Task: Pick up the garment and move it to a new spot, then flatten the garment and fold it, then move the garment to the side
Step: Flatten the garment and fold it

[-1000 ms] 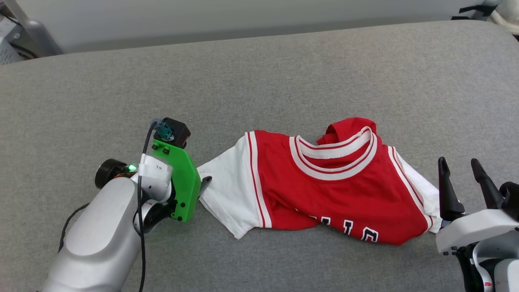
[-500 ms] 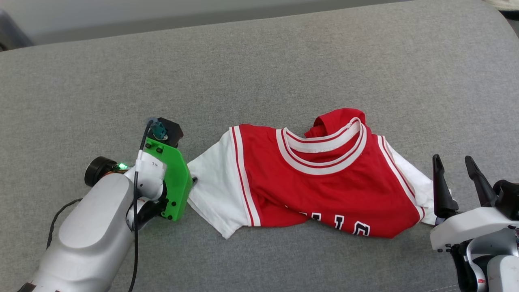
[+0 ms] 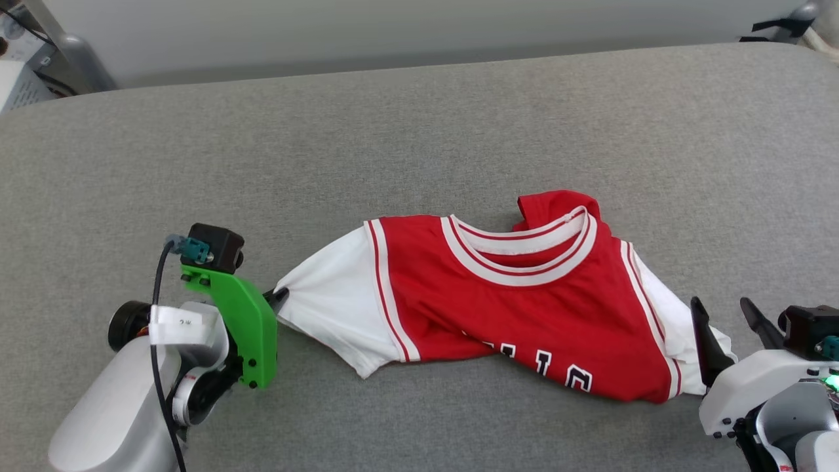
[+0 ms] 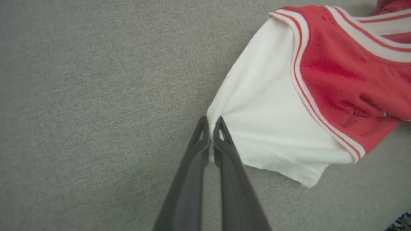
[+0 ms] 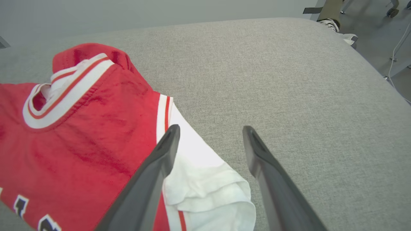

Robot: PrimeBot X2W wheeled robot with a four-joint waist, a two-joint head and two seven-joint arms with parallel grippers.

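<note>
A wide grey cushion (image 3: 459, 118) carries the shirt (image 3: 524, 321), which lies crumpled near its front edge, neckband (image 3: 524, 278) toward the far side and black lettering (image 3: 578, 380) half tucked under at the near hem. The left gripper (image 4: 209, 126) is pinched tight on the edge of the white sleeve (image 4: 266, 122), drawing the cloth to a point. The right gripper (image 5: 211, 128) stands spread wide at the other sleeve (image 5: 205, 183), one finger over white cloth, one over bare cushion, holding nothing.

Head view high, facing down, wrist views low, close, all sharing garment (image 3: 524, 314)
</note>
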